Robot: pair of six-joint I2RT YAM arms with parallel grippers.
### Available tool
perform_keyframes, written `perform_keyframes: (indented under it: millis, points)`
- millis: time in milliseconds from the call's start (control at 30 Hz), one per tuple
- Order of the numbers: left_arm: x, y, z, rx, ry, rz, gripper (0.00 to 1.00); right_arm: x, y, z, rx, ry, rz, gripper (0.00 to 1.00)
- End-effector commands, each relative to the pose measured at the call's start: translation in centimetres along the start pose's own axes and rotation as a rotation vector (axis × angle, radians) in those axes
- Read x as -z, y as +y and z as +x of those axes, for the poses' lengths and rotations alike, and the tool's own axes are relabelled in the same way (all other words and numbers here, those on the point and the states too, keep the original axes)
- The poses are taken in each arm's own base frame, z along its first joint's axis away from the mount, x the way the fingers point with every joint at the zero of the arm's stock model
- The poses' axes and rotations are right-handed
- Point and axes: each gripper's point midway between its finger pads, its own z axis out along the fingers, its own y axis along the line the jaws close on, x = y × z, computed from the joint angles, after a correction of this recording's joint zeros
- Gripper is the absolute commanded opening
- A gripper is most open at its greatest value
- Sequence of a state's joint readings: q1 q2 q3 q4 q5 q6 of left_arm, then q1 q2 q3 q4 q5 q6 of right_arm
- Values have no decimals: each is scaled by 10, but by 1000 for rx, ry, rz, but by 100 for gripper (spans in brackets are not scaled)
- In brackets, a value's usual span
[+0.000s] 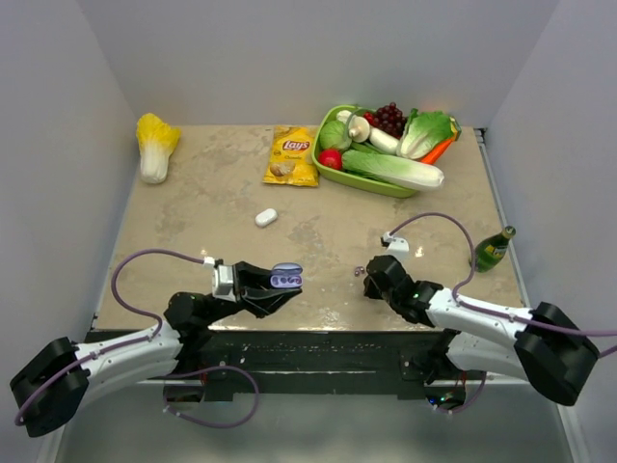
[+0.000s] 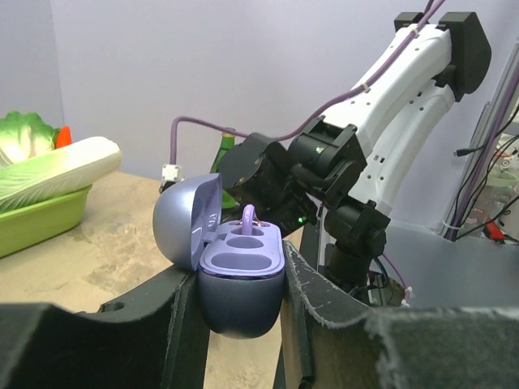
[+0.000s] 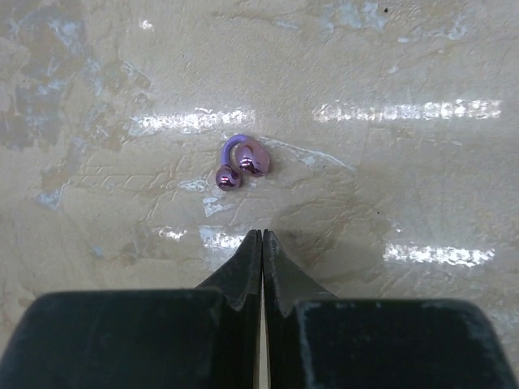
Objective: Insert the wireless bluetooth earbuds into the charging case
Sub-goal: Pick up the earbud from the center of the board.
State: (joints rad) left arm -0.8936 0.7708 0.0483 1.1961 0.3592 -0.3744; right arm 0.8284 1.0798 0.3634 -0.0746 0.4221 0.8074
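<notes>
We see left gripper (image 2: 243, 312) grasping open charging case (image 2: 241, 271); right gripper (image 3: 261, 243) clenched empty, earbud (image 3: 243, 162) just ahead, near table (image 1: 193, 212) front edge.

- Blurred fingers (image 2: 340, 340) of the left hand (image 2: 241, 312) run off the lower edge of its wrist view and cover the charging case's (image 2: 235, 263) lower sides.
- Only the top loop of the seated earbud (image 2: 250, 217) shows above its well.
- The green bottle (image 2: 220, 158) is mostly hidden behind the right arm (image 2: 389, 105).
- The basket (image 2: 40, 219) is cut by the left edge.
- From above, the loose earbud (image 1: 359, 271) is a mere speck on the counter (image 1: 222, 183), its shape untellable.
</notes>
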Motion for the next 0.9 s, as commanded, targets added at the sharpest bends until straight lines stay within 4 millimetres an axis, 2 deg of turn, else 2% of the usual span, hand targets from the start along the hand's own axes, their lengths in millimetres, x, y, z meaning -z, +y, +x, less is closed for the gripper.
perform_keyframes:
  millis: [0, 200, 367, 467, 500, 600, 700, 867]
  points:
    - [21, -5, 13, 2, -9, 1, 0, -10, 29, -19, -57, -47, -83, 0]
    - [23, -5, 14, -1, -8, -2, 0, -18, 31, -16, -37, -26, -78, 0]
    - [23, -4, 16, 1, 0, -4, 0, -15, 31, -19, -25, -36, -88, 0]
    - [22, -4, 16, 2, 0, 0, 0, -12, 39, -22, -14, -38, -127, 5]
    - [22, -4, 16, 3, 0, 0, 0, -12, 40, -23, -13, -41, -134, 10]
    - [21, -5, 16, 6, -2, 8, 0, -12, 47, -26, -3, -43, -156, 16]
    - [20, -7, 16, 16, 2, 16, 0, -12, 32, -30, -18, -59, -70, 18]
    - [21, -5, 19, 17, 8, 3, 0, -11, 14, -31, -68, -90, 10, 11]
